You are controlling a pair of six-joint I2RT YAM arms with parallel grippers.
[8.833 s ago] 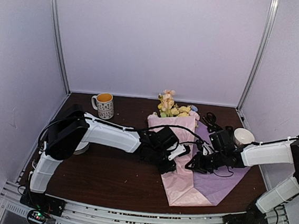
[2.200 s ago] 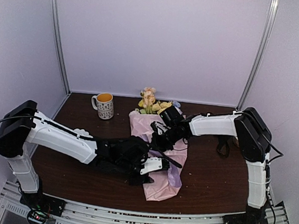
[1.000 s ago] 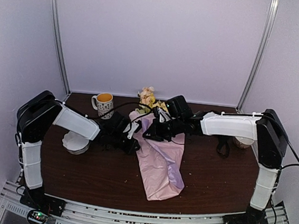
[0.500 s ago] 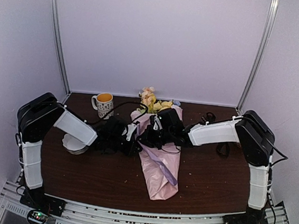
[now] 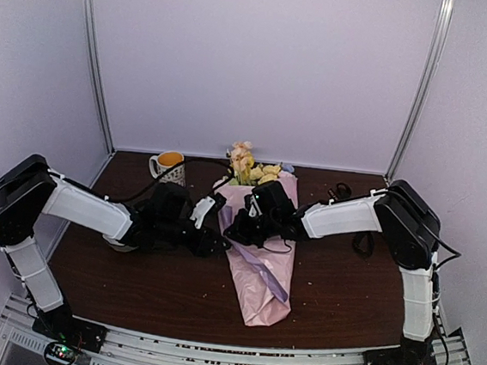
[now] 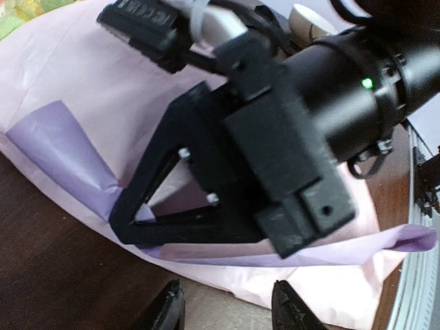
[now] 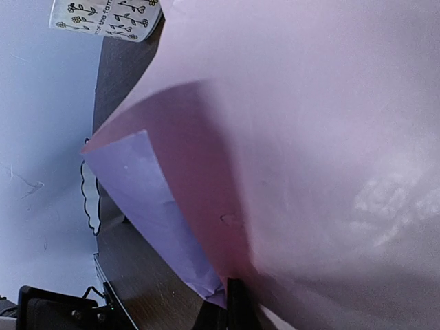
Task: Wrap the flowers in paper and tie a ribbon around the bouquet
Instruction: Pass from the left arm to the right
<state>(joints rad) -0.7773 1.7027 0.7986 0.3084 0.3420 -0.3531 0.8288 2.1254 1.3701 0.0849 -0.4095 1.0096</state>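
The bouquet lies along the table's middle, the pink paper [image 5: 262,281] rolled into a narrow cone and the flowers [image 5: 247,160] sticking out at its far end. My right gripper [image 5: 237,231] rests on the cone's upper left side, shut on a paper edge [image 7: 206,206] that fills the right wrist view; one black fingertip [image 7: 234,304] shows there. My left gripper [image 5: 212,242] sits just left of the cone, open, with nothing between its fingertips [image 6: 169,311]. A black ribbon [image 5: 340,192] lies in loops at the back right.
A yellow-filled patterned mug [image 5: 168,164] stands at the back left, partly behind the left arm's cable. A white dish [image 7: 89,199] lies under the left arm. The right arm crosses the table's right half. Booth walls close in the table's back and sides.
Over the last second the paper stayed rolled in a cone. My left gripper's fingers have spread apart, and the left arm's elbow has swung out left and lower.
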